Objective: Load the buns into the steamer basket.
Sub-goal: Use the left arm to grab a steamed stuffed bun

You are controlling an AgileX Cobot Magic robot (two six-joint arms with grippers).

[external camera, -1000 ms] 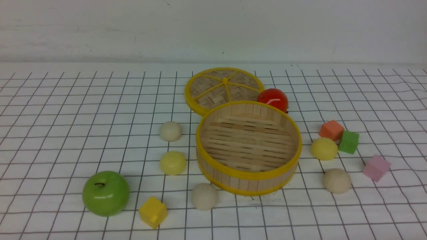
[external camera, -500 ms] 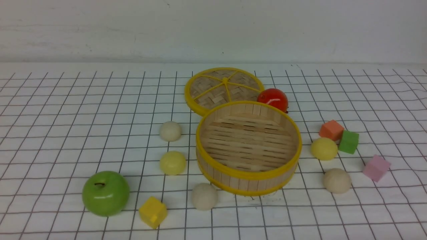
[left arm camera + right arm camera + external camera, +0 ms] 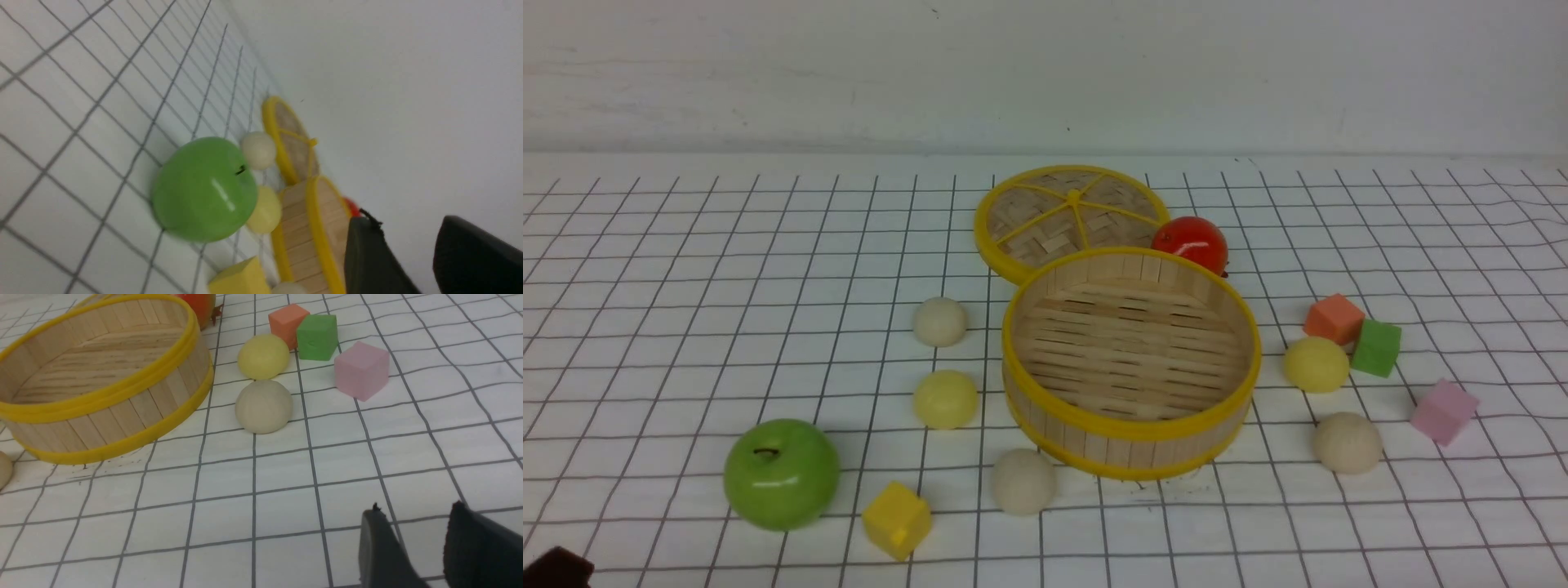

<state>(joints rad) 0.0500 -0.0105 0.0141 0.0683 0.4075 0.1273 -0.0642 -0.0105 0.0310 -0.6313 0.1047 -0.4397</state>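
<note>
At lower left, left fingers (image 3: 402, 239) just entered front view, spread, empty; right fingers (image 3: 412, 526) also spread, empty. Buns (image 3: 945, 399) all out; picking likely next.

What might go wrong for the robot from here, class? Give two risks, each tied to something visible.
The left gripper, open and empty, could knock the green apple if it swings low towards the buns.

The right gripper, also open, might bump the green cube while grasping the yellow bun close beside it.
</note>
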